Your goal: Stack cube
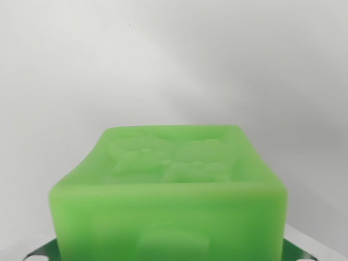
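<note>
A translucent light-green cube (171,190) fills the lower middle of the wrist view, very close to the camera. Its top face carries a raised relief of two small figures, and its near face shows a raised shape cut off by the bottom edge. Dark green pieces with pale spots stick out from under its lower left corner (41,252) and lower right corner (296,251); they are the gripper's fingertips. The cube is held between them.
Behind and around the cube is a plain, blurred white-grey surface. A slightly darker grey wedge (326,244) lies at the bottom right corner.
</note>
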